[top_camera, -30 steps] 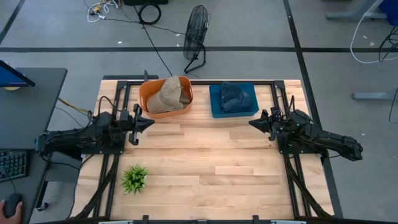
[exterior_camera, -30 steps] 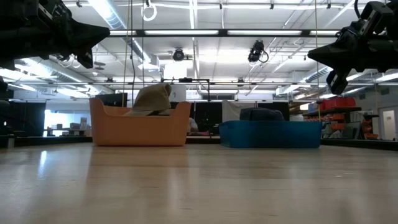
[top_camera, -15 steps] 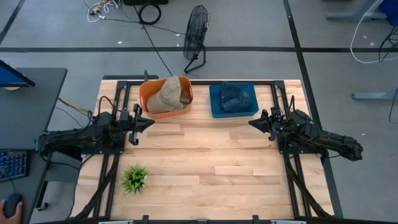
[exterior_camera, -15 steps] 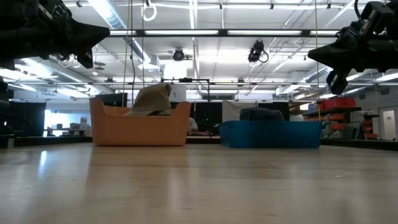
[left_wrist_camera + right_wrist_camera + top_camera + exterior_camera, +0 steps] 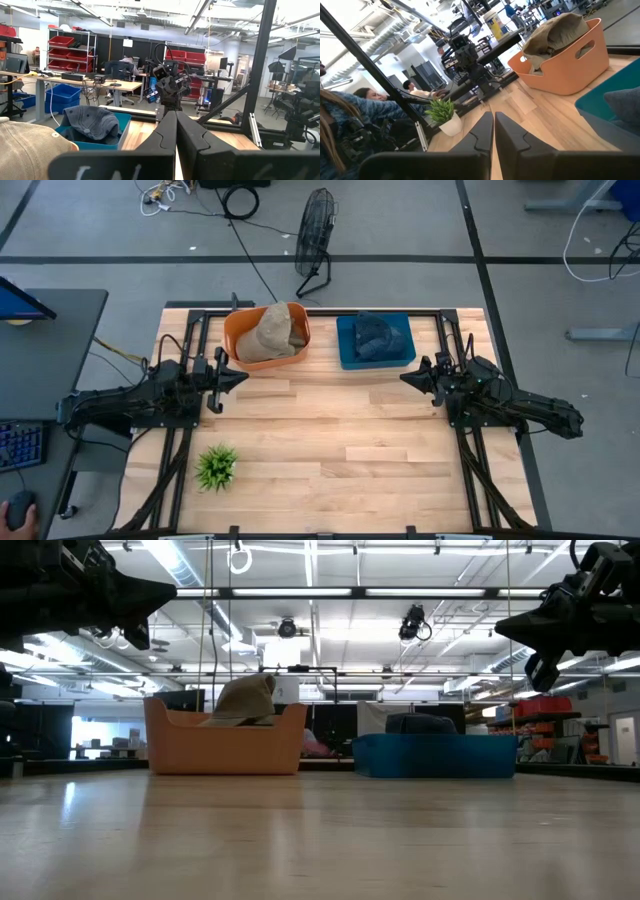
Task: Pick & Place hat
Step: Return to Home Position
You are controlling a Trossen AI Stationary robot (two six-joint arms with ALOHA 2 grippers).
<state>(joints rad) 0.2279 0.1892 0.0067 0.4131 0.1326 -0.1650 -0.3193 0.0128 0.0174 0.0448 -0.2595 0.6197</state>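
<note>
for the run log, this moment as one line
left tool: shut, empty, near orange bin | right tool: shut, empty, near blue bin | brown caps: in orange bin | dark cap: in blue bin

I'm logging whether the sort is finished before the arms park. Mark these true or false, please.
1. Brown caps sit in the orange bin. True.
2. The blue bin holds nothing. False: a dark cap lies in it.
3. The left hand and right hand are both shut and hold nothing. True.
4. The plant stands between the two bins. False: it stands on the table on the left arm's side, well away from both bins.
</note>
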